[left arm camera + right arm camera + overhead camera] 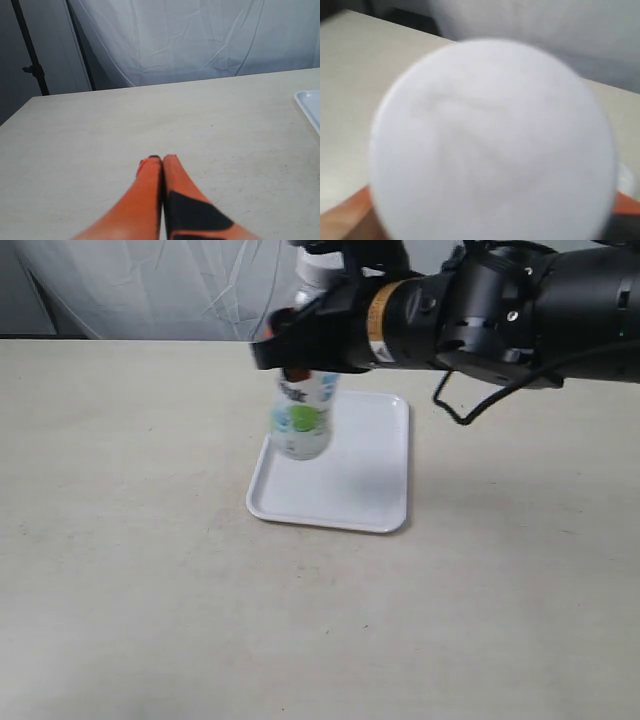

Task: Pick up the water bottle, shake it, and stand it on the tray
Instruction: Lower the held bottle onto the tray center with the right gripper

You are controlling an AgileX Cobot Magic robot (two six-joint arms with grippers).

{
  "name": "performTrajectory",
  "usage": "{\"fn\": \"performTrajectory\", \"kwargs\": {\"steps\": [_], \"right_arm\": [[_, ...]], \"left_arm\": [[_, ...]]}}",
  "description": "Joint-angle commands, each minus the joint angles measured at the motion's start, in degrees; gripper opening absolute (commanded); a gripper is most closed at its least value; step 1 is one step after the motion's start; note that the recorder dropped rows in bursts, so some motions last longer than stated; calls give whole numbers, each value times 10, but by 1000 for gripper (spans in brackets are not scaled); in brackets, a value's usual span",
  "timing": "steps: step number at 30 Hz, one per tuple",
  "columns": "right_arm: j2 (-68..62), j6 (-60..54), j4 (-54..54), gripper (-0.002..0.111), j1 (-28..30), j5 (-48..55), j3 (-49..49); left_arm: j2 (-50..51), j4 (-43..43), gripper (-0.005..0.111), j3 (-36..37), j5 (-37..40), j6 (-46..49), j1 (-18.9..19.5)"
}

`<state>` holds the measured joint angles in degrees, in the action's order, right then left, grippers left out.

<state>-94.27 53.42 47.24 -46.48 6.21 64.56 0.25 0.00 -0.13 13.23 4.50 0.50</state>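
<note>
The water bottle [302, 415] hangs upright and blurred above the left part of the white tray [370, 480], its white cap near the top edge of the exterior view. My right gripper [298, 345] is shut on the bottle's upper body, the black arm reaching in from the right. The right wrist view is nearly filled by the bottle's white cap [492, 145], with orange fingers [345, 220] just showing at its sides. My left gripper [162, 159] is shut and empty, high over bare table; a corner of the tray [310, 107] shows at that view's edge.
The beige table [120, 540] spreads around the tray. A wrinkled white curtain [150, 285] hangs behind the table's far edge, with a dark stand [31, 70] visible in the left wrist view.
</note>
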Motion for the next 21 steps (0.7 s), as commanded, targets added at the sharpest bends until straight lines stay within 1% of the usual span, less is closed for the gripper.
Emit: {"fn": "performTrajectory", "kwargs": {"steps": [1, 8, 13, 16, 21], "right_arm": [[32, -9, 33, -1, 24, 91, 4], [30, -9, 41, -1, 24, -35, 4], [-17, -9, 41, -1, 24, -26, 4], [-56, -9, 54, -1, 24, -51, 4], [-105, -12, 46, -1, 32, -95, 6]], "left_arm": [[-2, 0, 0, 1, 0, 2, 0], [-2, 0, 0, 1, 0, 2, 0], [-2, 0, 0, 1, 0, 2, 0], [-2, 0, 0, 1, 0, 2, 0], [-2, 0, 0, 1, 0, 2, 0]]}}
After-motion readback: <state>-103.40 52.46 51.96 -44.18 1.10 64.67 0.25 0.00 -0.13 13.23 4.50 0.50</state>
